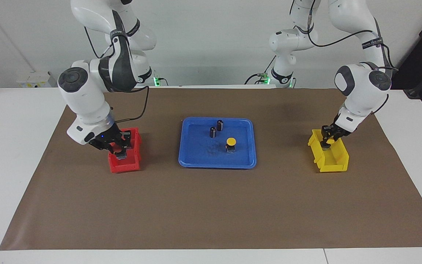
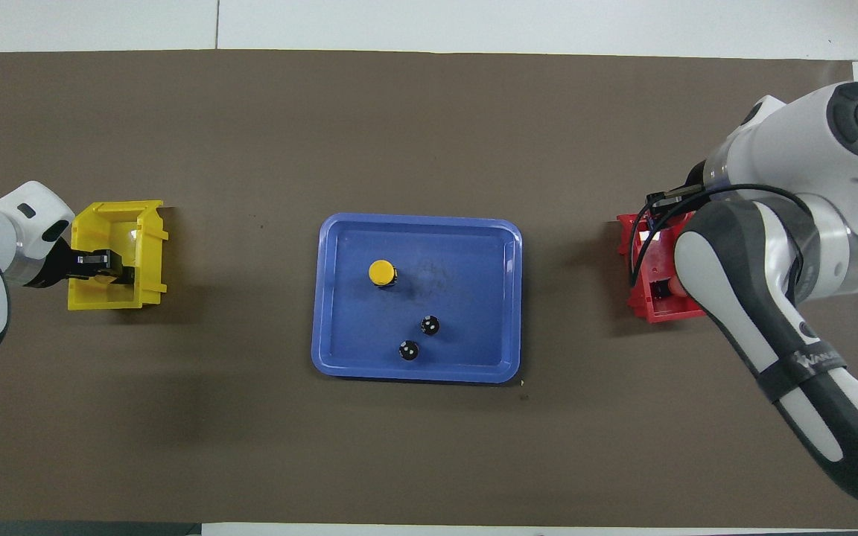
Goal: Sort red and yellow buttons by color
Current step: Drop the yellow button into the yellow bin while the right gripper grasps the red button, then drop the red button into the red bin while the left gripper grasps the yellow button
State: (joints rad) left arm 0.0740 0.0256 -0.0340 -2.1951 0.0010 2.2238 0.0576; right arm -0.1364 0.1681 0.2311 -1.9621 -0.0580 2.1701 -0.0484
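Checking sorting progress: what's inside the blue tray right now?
In the blue tray stand one yellow button and, nearer the robots, two dark cylinders. No red button shows there. Nothing covers the tray.

A white surface (image 1: 9, 154) carried a brown mat (image 1: 203, 209) under even light. A plain white wall (image 1: 211, 36) stood at the robots' end.
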